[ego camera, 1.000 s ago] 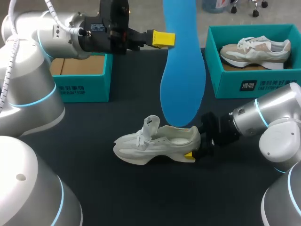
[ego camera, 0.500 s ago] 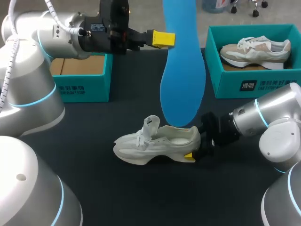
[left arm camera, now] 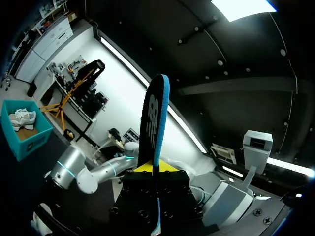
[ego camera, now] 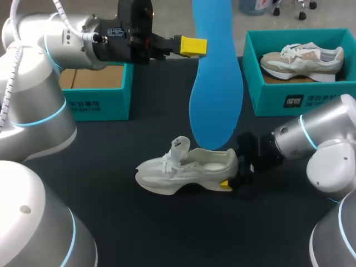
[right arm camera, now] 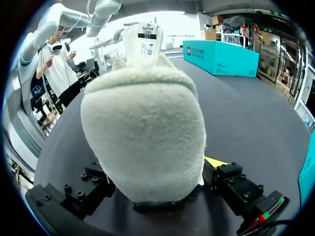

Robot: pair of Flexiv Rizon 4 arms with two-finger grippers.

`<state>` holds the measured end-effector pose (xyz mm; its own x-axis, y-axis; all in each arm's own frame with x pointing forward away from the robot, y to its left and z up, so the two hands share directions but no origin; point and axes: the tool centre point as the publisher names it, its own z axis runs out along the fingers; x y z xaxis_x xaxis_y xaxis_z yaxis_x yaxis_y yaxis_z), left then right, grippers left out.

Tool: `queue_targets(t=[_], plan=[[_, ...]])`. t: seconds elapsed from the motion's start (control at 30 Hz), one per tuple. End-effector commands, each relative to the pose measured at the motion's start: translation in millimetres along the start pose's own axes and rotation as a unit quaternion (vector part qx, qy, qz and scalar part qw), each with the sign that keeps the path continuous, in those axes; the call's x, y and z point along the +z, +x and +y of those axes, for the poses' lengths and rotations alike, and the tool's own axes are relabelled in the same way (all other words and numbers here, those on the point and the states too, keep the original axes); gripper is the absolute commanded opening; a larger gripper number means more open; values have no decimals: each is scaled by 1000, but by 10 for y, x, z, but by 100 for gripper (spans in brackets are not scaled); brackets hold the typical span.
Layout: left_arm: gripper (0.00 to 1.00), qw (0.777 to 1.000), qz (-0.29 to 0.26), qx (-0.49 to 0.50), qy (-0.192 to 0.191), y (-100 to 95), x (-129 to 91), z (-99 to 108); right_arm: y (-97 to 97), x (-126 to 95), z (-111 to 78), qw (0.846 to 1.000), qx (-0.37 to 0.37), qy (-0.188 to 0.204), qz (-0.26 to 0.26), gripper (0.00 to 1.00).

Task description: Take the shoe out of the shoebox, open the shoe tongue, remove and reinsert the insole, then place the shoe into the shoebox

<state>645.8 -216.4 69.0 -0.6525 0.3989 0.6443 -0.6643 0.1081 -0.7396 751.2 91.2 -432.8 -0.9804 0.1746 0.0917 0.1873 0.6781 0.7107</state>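
My left gripper [ego camera: 193, 45] is raised over the table's back and shut on the side edge of a blue insole [ego camera: 216, 94], which hangs upright with its lower end high above the table, well clear of the shoe. In the left wrist view the insole [left arm camera: 153, 128] stands edge-on between the left gripper's [left arm camera: 156, 169] fingers. The white shoe [ego camera: 183, 169] lies on the dark table, its tongue pulled up. My right gripper is closed on the sides of the shoe's heel. Seen from the right wrist, the heel [right arm camera: 147, 132] fills the space between the right gripper's [right arm camera: 157, 189] fingers.
A teal shoebox [ego camera: 100, 103] stands at the back left, under my left arm. Another teal shoebox [ego camera: 278, 100] at the back right holds a beige and white shoe [ego camera: 303, 60]. The left box [right arm camera: 221, 58] shows beyond the shoe in the right wrist view.
The shoe and my right wrist have shifted very slightly to the right. The left arm and the insole have not moved.
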Motion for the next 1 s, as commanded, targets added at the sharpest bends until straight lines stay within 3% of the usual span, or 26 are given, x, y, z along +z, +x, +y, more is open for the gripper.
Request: queue_targets(t=[0.03,0.27,0.5,0.73,1.0], plan=[[0,1000,0,0,0,0,5,4,11,-99,45,999,-1,41,-10,100],[0,1000,0,0,0,0,5,4,26,-209,113,996,-21,86,-29,100],[0,1000,0,0,0,0,5,4,57,-339,188,980,-34,189,-55,100],[0,1000,0,0,0,0,5,4,90,-423,224,964,-23,254,-76,100],[0,1000,0,0,0,0,5,4,112,-467,230,966,-12,243,-84,100]])
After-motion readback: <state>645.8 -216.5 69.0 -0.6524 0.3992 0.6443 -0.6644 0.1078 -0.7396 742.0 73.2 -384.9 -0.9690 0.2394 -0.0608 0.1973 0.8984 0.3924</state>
